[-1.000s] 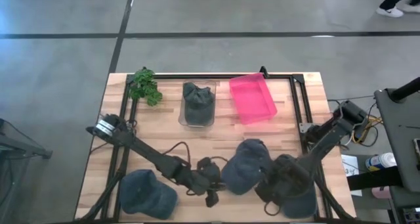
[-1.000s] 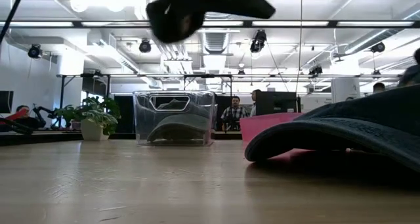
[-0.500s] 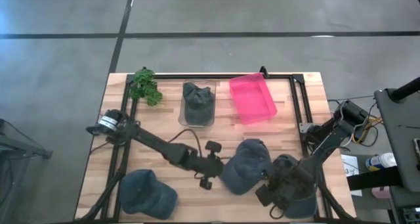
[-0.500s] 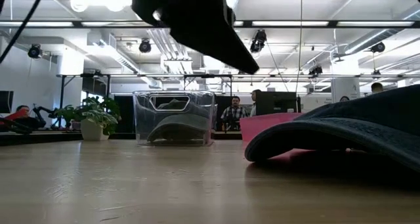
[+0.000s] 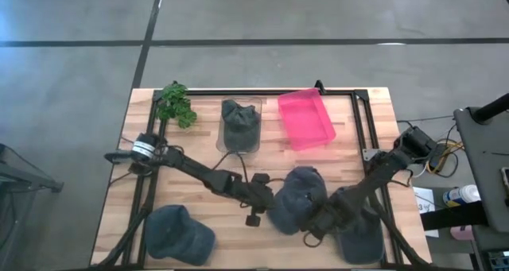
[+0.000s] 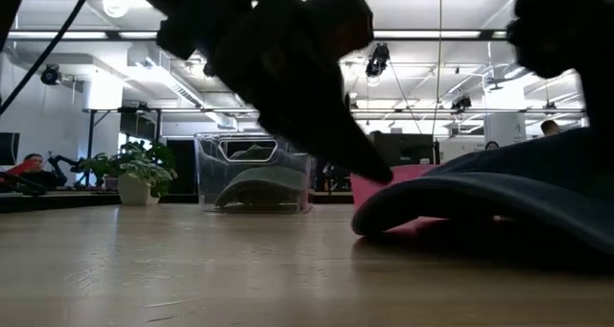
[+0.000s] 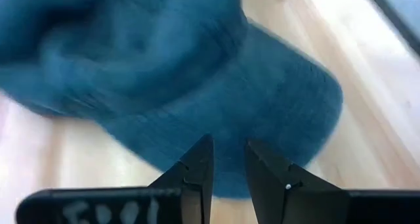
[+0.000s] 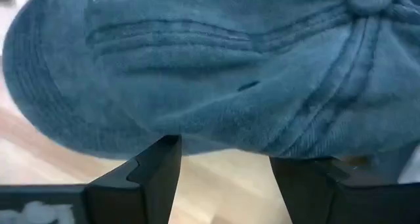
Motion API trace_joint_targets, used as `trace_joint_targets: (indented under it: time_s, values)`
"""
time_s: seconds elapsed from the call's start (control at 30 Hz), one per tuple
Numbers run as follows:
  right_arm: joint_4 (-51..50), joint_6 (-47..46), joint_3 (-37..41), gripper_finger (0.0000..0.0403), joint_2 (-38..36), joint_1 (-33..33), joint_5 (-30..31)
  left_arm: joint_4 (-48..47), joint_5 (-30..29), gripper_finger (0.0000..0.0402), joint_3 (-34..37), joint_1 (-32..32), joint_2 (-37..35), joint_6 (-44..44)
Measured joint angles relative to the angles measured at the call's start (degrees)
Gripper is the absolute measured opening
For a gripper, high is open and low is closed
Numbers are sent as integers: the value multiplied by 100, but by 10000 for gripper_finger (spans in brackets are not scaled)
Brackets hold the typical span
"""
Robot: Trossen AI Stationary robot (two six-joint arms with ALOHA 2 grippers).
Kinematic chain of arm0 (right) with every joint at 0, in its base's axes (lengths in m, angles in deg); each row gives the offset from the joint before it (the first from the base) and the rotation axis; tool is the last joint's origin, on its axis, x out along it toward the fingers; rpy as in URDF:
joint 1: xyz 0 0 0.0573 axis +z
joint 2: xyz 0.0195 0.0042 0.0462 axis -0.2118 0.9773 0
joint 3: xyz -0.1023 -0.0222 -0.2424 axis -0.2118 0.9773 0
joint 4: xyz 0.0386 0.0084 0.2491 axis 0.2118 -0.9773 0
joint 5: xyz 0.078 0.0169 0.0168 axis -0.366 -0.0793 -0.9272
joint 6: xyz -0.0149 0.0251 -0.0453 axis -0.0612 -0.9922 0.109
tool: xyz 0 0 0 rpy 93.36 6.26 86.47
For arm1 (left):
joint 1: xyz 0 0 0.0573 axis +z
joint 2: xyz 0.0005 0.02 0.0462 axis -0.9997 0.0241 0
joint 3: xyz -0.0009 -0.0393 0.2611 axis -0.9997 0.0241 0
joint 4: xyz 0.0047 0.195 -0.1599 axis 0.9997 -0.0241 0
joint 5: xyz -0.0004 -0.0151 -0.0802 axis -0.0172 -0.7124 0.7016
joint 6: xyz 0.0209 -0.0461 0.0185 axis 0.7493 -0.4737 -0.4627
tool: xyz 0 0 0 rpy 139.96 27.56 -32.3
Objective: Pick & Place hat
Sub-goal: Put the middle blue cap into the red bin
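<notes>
Three dark blue caps lie on the wooden table: one at the near left (image 5: 179,233), one in the middle (image 5: 301,193), one at the near right (image 5: 362,233) under my right arm. A fourth cap (image 5: 239,124) sits inside a clear bin. My left gripper (image 5: 261,201) is at the middle cap's left edge, open by a narrow gap (image 7: 228,159), with the cap's brim (image 7: 289,112) just ahead. My right gripper (image 5: 312,227) is about half open (image 8: 226,155) at the same cap's near right side, facing its crown (image 8: 216,66). My left gripper points slanting down at the brim edge (image 6: 384,188) of the middle cap from the table's left; whether its fingertips (image 7: 200,161) touch the cloth, I cannot tell. The cap lies flat on the table.
A pink bin (image 5: 306,118) stands at the far right beside the clear bin (image 5: 223,144). A small green plant (image 5: 175,104) is at the far left corner. A black frame (image 5: 362,120) runs along the far and right edges. People sit in the room behind (image 6: 338,164).
My left gripper has moved from the near middle of the table toward the far edge, and has come down to the middle cap's left edge. My right gripper has come down a little at the middle cap's near right side. The caps have stayed where they were.
</notes>
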State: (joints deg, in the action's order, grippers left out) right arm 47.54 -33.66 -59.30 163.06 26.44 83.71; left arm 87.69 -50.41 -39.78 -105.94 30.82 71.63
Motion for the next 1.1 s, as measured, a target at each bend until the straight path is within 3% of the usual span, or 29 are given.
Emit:
trace_joint_targets:
  time_s: [0.3,0.43,0.6,0.7,0.87,0.97,1.1]
  values:
    - [96,1359,-60,219,7,-929,423,784,-8,78,-11,-452,473,-1192]
    - [473,2468,-134,219,-22,-1270,451,1077,-42,78,-34,-714,425,-1564]
    - [360,3123,-402,219,-298,-1285,413,826,-1198,78,-110,-850,-46,-883]
    - [203,2656,-463,219,-451,-1092,314,416,-1756,78,-93,-865,-376,-158]
    - [786,926,-324,219,-482,-384,-128,-651,-2579,78,-108,-797,-1021,680]
    - [1603,34,-231,219,-225,157,294,-1534,-2610,78,-94,-648,-1188,707]
    - [1967,-939,-212,219,188,599,817,-2191,-2612,78,-93,-466,-1193,705]
